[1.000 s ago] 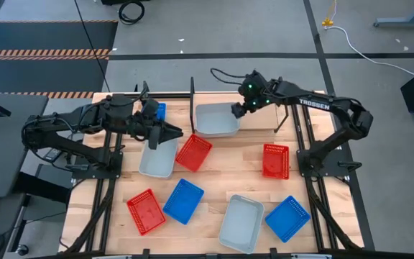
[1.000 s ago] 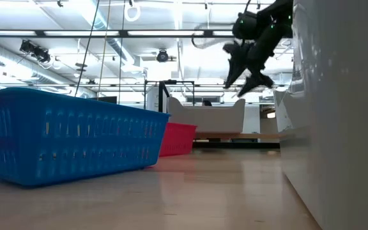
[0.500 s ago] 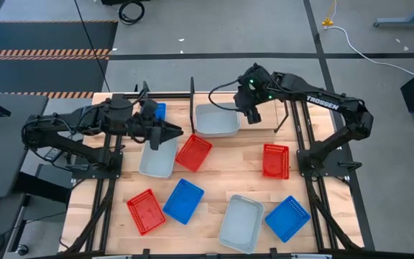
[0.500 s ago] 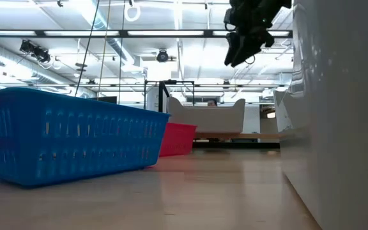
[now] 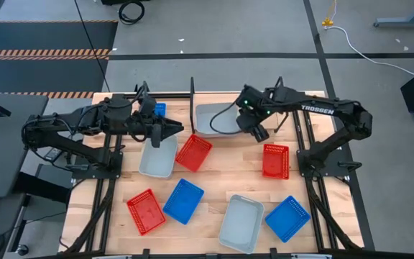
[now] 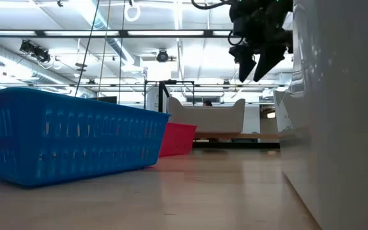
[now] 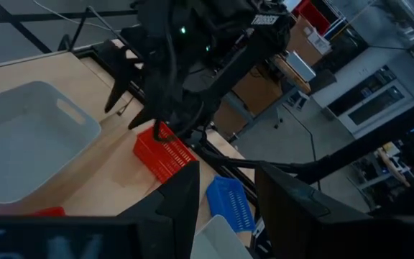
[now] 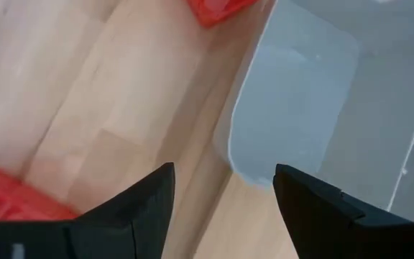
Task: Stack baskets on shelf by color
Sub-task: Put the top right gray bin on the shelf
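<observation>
Our right end effector (image 5: 259, 132) hangs spread and empty just right of the grey basket (image 5: 214, 121) on the shelf (image 5: 192, 93); next we pick a red one. Left end effector (image 5: 169, 131) looks parted, empty.

Smooth pale plastic basket (image 5: 215, 121), red mesh plastic basket (image 5: 275, 160), matt light wooden table (image 5: 221, 167), black metal shelf (image 5: 192, 97).

A grey concrete floor (image 5: 214, 29) with orange-and-black striped hazard tape (image 5: 45, 52) surrounds the light wooden table (image 5: 214, 180), under white ceiling strip lights (image 6: 75, 33).
</observation>
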Robot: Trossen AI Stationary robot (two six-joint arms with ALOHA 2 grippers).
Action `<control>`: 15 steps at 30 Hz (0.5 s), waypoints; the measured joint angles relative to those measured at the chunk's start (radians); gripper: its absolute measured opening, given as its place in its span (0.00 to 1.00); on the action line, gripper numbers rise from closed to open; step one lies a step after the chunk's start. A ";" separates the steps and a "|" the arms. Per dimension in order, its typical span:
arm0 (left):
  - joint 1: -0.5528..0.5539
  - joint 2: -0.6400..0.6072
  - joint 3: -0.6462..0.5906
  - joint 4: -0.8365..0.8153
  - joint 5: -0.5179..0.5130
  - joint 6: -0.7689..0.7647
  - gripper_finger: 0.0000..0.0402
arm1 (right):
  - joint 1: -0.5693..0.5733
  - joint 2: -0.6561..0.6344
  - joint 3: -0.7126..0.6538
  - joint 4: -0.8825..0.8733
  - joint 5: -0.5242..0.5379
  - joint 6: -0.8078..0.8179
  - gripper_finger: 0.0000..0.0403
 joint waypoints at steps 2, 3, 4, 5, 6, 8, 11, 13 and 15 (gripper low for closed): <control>0.000 0.000 0.000 0.000 0.000 0.001 0.35 | 0.020 0.000 -0.026 0.051 0.030 0.001 0.60; 0.000 0.000 0.000 0.000 0.000 0.001 0.35 | 0.028 0.000 -0.040 0.070 0.040 0.004 0.60; 0.000 0.000 0.000 0.000 0.000 0.001 0.35 | 0.035 0.000 -0.056 0.092 0.052 0.008 0.60; 0.000 0.000 0.000 -0.001 0.000 0.000 0.35 | 0.041 0.000 -0.074 0.121 0.066 0.013 0.60; 0.000 0.000 0.000 -0.001 0.000 -0.002 0.35 | 0.047 0.000 -0.090 0.143 0.079 0.020 0.60; 0.000 0.000 0.000 -0.001 0.000 -0.008 0.35 | 0.052 0.000 -0.119 0.157 0.096 0.047 0.60; 0.000 0.000 0.000 -0.001 0.002 -0.025 0.35 | 0.053 0.000 -0.161 0.174 0.111 0.066 0.59; 0.000 0.000 0.000 -0.001 0.003 -0.029 0.35 | 0.053 0.000 -0.181 0.171 0.113 0.072 0.58; 0.000 0.000 0.000 -0.001 0.004 -0.029 0.35 | 0.053 0.000 -0.197 0.186 0.114 0.091 0.55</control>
